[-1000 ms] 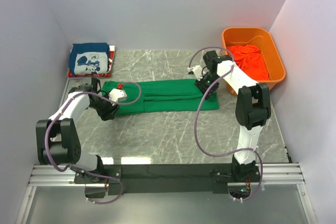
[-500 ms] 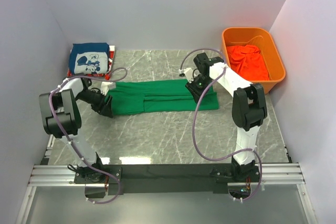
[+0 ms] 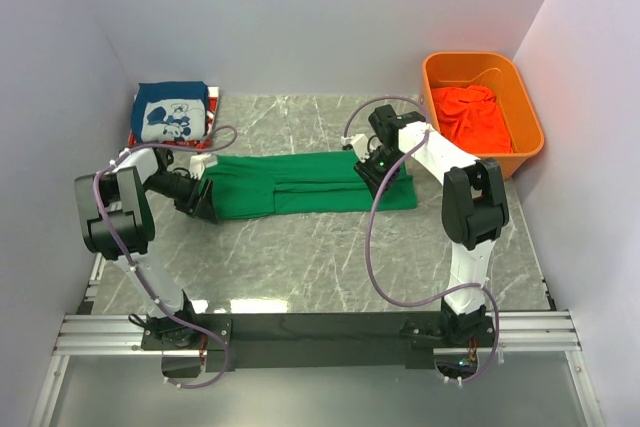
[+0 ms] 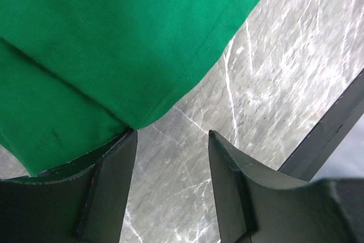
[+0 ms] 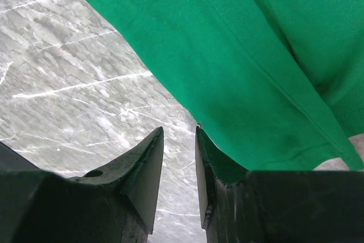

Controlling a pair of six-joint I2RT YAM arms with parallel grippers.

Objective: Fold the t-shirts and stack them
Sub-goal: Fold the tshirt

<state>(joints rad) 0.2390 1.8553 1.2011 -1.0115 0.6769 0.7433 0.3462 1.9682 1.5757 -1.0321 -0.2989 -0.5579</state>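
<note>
A: Where is the green t-shirt [image 3: 310,184] lying?
B: It is lying as a long folded strip across the bench [image 3: 330,257], between the two arms.
A: What are the left jaws doing?
B: They are standing well apart at its left end. One finger [image 4: 108,192] is touching the hem, and nothing is being held.
A: And the right jaws?
B: They are standing narrowly parted at the right-end edge, with bare bench showing in the gap.
</note>
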